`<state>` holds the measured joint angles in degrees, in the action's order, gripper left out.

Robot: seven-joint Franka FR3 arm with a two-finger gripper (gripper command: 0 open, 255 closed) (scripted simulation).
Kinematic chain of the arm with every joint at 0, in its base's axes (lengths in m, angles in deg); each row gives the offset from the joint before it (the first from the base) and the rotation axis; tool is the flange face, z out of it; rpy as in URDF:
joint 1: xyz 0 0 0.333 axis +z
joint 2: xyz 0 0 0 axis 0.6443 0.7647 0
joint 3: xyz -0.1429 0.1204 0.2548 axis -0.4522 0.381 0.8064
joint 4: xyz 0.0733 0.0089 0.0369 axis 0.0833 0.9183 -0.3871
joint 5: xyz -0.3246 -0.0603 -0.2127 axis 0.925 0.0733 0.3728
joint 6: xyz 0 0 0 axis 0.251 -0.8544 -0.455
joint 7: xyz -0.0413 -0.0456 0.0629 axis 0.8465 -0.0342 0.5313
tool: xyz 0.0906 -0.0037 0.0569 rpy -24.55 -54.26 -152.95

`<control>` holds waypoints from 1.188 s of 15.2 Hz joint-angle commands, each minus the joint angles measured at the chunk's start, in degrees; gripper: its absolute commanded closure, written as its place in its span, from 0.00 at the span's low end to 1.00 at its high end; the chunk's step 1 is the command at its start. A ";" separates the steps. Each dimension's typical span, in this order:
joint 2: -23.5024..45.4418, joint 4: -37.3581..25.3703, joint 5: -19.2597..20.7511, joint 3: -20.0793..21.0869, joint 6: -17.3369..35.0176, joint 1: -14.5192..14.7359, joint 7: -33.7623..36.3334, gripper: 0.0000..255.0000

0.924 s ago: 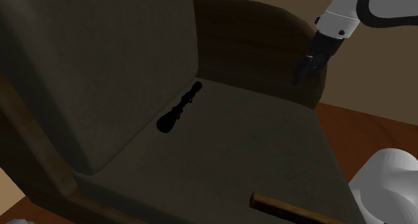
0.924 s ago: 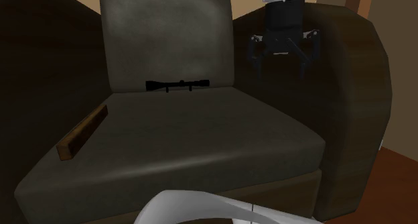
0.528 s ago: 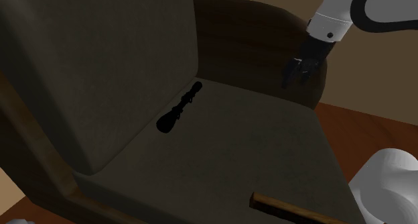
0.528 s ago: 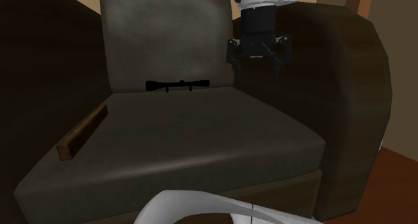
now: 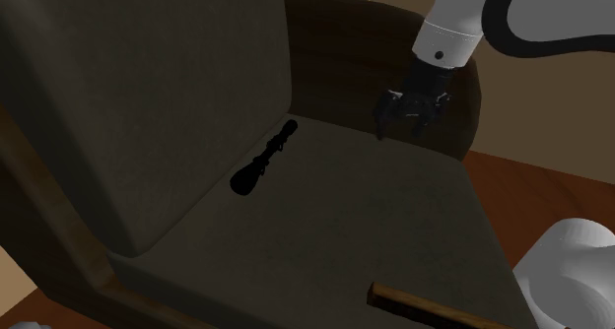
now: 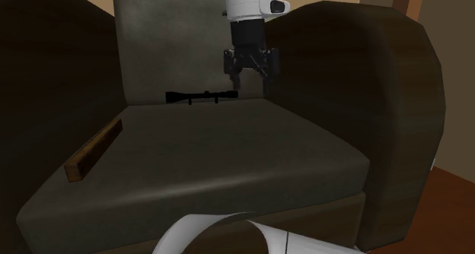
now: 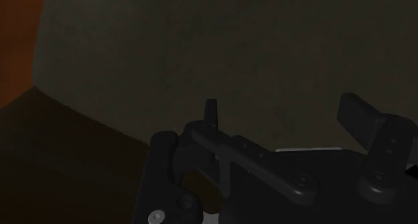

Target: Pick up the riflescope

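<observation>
The riflescope (image 5: pixel 264 160) is a slim black tube lying flat on the armchair's seat cushion (image 5: pixel 375 219), right along the foot of the backrest. In the second exterior view the riflescope (image 6: pixel 202 96) lies crosswise at the back of the seat. My gripper (image 5: pixel 400 127) hangs open above the armrest side of the seat, pointing down, with nothing between its fingers. In the second exterior view the gripper (image 6: pixel 252 79) hovers just above and to the right of the scope's right end. In the wrist view the gripper (image 7: pixel 283 115) looks at the dark seat cushion (image 7: pixel 234 48).
A brown wooden bar (image 5: pixel 434 307) lies near the seat's front edge (image 6: pixel 95 148). The tall backrest (image 6: pixel 190 39) rises just behind the scope. A high rounded armrest (image 6: pixel 388 100) walls the seat beside the gripper. The white stand (image 5: pixel 577 268) is at the lower right.
The gripper has travelled from over the armrest toward the scope, leftward in both exterior views and a little lower. It has stayed open. The scope has not moved.
</observation>
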<state>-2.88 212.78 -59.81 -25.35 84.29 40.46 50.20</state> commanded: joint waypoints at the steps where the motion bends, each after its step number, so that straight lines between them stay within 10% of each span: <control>1: 2.40 -1.38 -1.29 3.15 1.32 -0.50 5.52 0.00; 10: 17.90 -14.18 -0.89 16.82 5.09 -4.69 29.32 0.00; 18: 39.71 -32.75 11.65 28.35 4.57 -6.16 54.05 0.00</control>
<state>33.47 182.91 -50.55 1.77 89.30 34.07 100.64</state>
